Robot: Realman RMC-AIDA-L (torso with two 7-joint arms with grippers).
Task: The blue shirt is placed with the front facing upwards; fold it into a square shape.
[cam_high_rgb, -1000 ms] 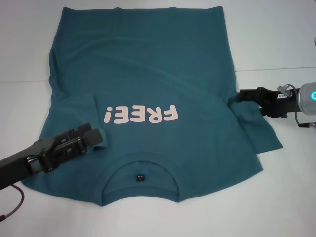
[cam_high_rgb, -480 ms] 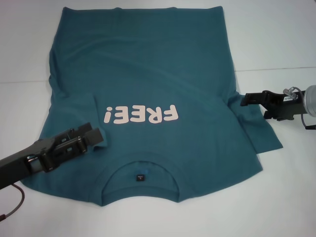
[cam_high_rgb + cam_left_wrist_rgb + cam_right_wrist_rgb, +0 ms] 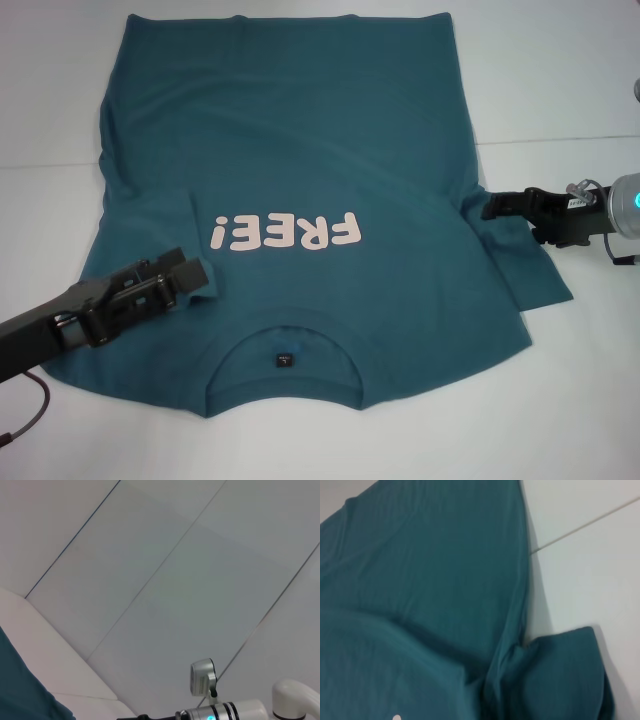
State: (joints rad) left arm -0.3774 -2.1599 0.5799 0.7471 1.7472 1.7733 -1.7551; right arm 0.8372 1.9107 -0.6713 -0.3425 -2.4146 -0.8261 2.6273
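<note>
blue shirt [image 3: 300, 150] front-up on tabletop [image 3: 560, 80] | left tool [image 3: 190, 277] clamps folded sleeve | right tool [image 3: 492, 207] at right sleeve, grip unclear

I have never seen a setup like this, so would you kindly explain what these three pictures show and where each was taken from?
This is a two-armed robot meant to fold a blue shirt into a square. The wide picture comes from a camera on its head, looking down at a white table. The shirt lies face up, "FREE!" lettering showing, collar nearest the robot. The left gripper sits over the left sleeve area; the right gripper is at the shirt's right edge, by the sleeve. The other two pictures come from wrist cameras: the left one mostly sees the wall, the right one looks down on shirt cloth and table. Nothing looks lifted yet.
</note>
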